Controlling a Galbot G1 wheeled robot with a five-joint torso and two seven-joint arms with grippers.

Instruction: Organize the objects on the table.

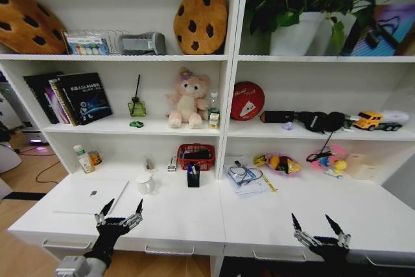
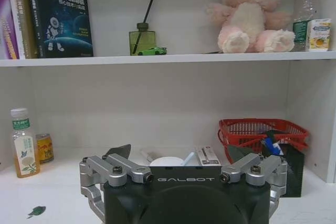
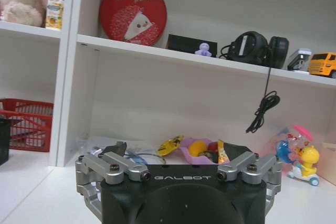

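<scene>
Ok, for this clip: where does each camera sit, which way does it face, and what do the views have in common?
Head view: on the robot's head, looking forward and down at the table and shelves; left gripper and right gripper, both open, hover at its front edge.
Left wrist view: behind the left gripper, facing the shelf with the pink plush bear and red basket.
Right wrist view: behind the right gripper, facing the red tin and headphones.
Shared: both wrist views and the head view catch the basket and bear.
</scene>
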